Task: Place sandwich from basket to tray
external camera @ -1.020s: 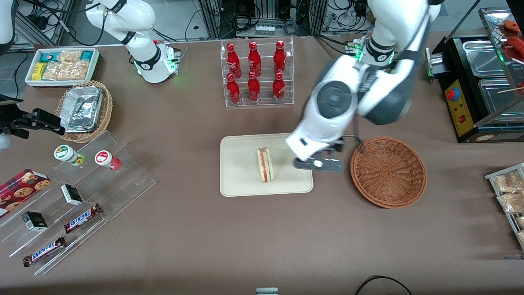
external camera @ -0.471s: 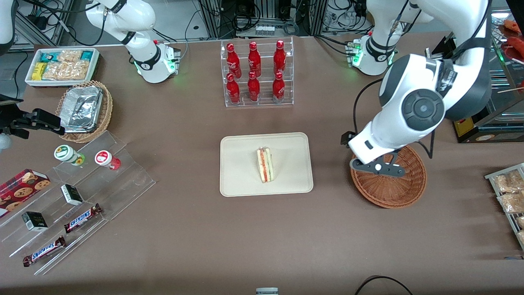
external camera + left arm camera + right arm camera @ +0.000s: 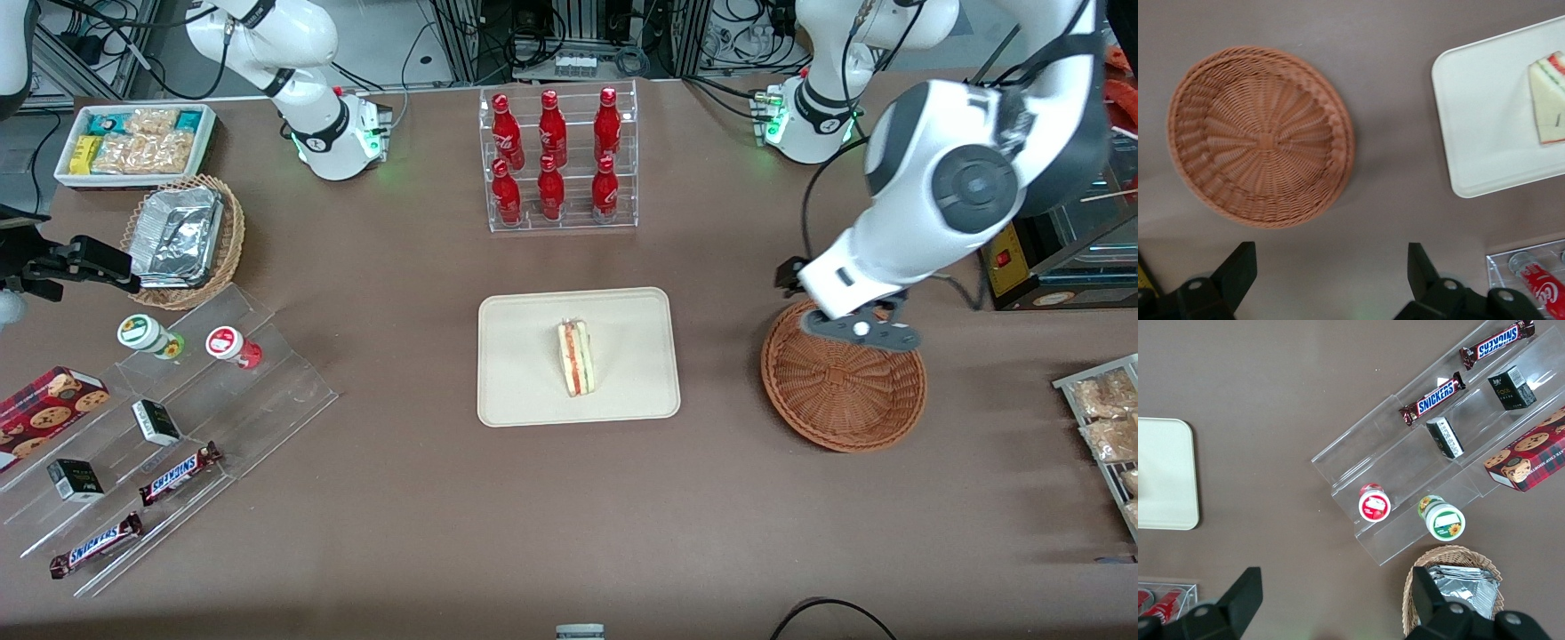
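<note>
Now gripper (image 3: 859,330) above basket (image 3: 843,391) rim, fingers (image 3: 1238,267) apart, holding nothing; sandwich (image 3: 577,358) on tray (image 3: 524,373), well apart from gripper

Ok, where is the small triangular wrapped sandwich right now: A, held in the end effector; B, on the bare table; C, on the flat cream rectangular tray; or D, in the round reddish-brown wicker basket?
C: the small triangular wrapped sandwich lies on the flat cream rectangular tray; the open end effector hangs above the empty round reddish-brown wicker basket.
</note>
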Controlling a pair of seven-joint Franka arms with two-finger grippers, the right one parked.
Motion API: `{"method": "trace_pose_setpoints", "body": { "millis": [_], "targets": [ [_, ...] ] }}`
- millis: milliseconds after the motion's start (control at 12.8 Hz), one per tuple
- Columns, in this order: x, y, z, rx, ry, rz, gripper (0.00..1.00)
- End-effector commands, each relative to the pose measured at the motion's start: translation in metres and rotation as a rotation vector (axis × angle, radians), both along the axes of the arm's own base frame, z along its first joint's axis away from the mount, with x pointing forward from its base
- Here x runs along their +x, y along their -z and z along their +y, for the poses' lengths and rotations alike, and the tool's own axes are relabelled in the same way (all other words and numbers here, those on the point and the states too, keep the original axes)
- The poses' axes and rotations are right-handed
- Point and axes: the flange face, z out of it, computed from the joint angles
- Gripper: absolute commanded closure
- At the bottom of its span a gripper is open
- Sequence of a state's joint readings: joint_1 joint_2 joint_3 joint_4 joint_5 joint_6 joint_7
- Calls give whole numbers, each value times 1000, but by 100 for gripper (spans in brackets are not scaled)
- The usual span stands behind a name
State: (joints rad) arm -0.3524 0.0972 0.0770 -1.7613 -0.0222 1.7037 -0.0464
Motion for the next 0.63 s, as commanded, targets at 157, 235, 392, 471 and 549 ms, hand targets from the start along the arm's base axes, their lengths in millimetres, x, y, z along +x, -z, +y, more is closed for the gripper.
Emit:
{"method": "trace_pose_setpoints", "body": {
  "millis": [157,235,392,471,549],
  "targets": [
    [-18,-24,45,21,-16,-24,0],
    [-18,-25,45,25,-20,-28,0],
    [-17,-26,47,25,-23,-28,0],
    [-18,-27,46,27,-21,-20,0],
    [-20,-31,45,28,-19,-16,0]
  ]
}}
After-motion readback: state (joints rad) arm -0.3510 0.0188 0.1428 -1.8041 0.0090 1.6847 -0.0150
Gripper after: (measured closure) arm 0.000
